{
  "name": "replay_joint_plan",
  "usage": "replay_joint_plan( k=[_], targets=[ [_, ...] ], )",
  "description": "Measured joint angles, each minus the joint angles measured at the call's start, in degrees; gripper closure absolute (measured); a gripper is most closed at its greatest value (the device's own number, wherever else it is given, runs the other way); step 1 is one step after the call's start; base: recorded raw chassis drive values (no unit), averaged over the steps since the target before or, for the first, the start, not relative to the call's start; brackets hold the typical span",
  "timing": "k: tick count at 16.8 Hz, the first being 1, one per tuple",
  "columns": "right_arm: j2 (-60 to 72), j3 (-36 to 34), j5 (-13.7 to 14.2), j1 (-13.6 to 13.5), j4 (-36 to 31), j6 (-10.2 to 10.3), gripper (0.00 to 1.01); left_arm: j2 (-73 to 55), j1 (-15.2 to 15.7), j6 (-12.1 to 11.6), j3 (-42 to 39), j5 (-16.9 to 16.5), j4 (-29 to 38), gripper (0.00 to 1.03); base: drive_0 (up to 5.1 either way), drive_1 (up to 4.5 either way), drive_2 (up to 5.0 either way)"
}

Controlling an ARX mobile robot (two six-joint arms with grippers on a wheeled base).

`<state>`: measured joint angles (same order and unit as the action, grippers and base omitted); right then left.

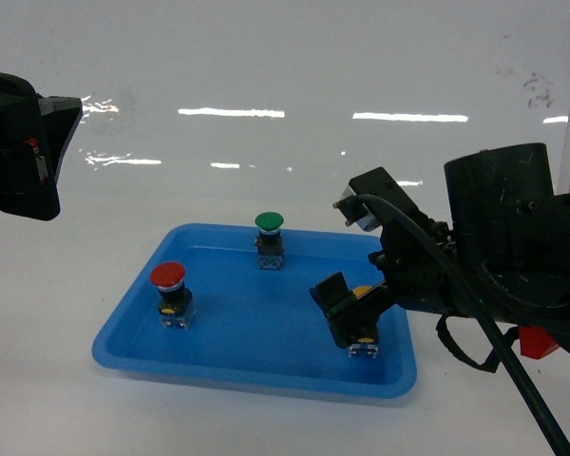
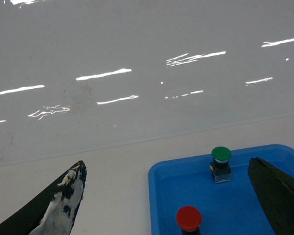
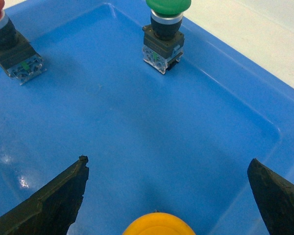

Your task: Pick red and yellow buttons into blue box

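The red button (image 1: 168, 275) stands upright in the left part of the blue box (image 1: 123, 351), and it also shows at the bottom of the left wrist view (image 2: 188, 218). The yellow button (image 1: 362, 293) stands in the box's right front part. My right gripper (image 1: 356, 313) is low over it and open. In the right wrist view the yellow cap (image 3: 159, 224) lies between the spread fingers (image 3: 63, 200), touching neither. My left gripper (image 2: 166, 164) is open and empty, held high off to the left of the box.
A green-capped button (image 1: 269, 223) stands upright near the box's back wall. The box rests on a white tabletop (image 1: 57, 285) in front of a glossy white wall. The left arm's black body (image 1: 19, 142) hangs at the upper left.
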<state>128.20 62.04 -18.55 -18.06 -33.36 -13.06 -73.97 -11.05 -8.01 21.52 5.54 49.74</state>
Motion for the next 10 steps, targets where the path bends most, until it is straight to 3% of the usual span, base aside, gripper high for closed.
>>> replay_joint_plan(
  k=[10],
  targets=[
    [3.0,0.1,-0.3,-1.0,0.3,-1.9,0.03,0.0,0.0,0.0,0.0,0.0,0.0,0.05,0.0,0.0,0.0]
  ],
)
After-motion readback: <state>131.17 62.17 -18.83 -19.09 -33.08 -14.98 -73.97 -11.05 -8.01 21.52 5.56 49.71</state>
